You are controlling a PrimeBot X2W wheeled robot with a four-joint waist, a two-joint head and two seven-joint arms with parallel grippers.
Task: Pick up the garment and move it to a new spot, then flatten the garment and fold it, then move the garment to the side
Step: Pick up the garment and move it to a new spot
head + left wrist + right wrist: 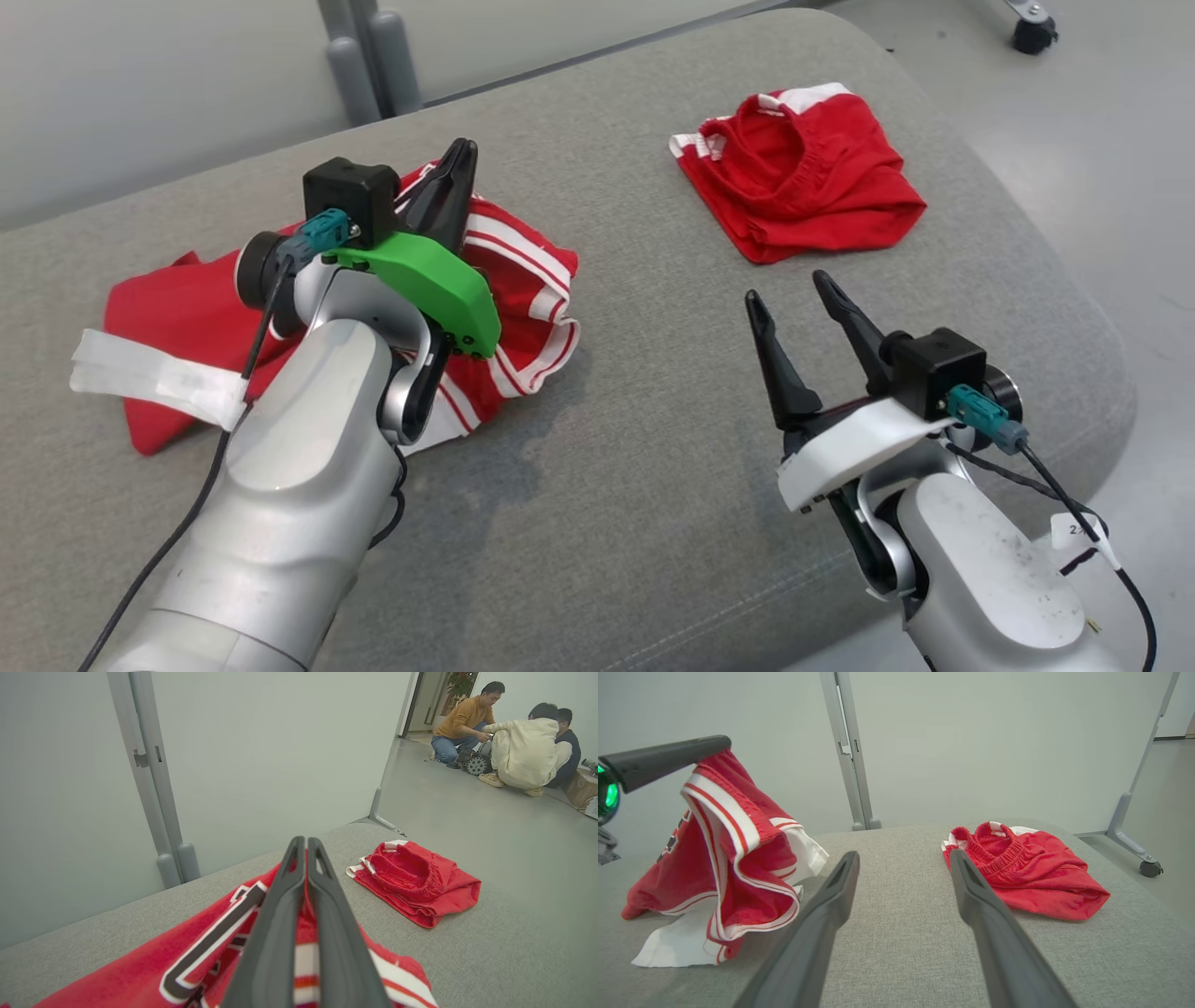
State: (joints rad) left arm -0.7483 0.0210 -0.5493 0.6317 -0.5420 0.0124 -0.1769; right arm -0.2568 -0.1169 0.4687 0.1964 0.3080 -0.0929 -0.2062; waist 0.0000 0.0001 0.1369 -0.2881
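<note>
Pinching the jersey [523,271] by one edge, the left gripper [459,154] has its fingers pressed flat together with red cloth between them, clear in the left wrist view. In the right wrist view that edge is off the bench [607,467], hanging from the fingertips at 10 o'clock, while the rest sags down and a white part lies on the grey fabric. So the jersey is half lifted and half resting, on the 9 o'clock side of the bench in the head view, partly under the left forearm. Its long axis there runs roughly 8 to 2 o'clock, striped end toward 2. The right gripper [789,291] is spread wide, holds nothing and hovers over bare bench near the 5 o'clock corner. From it the jersey sits at about 9 to 10 o'clock, with the nearest striped hem close but not touching. The shorts [803,191] lie bunched at 12 to 1 o'clock from it, well apart from the jersey, waistband up. Judgement: this is the pick-up-and-move step, and flattening and folding are not yet begun. The left arm is the nearer one and already has the cloth, so the carry looks like its job. The right would have to reach toward 9 o'clock for the hanging hem if a two-point hold is wanted. Risk: a one-corner grip lets the cloth drag and bunch along the bench, which makes flattening harder.
</note>
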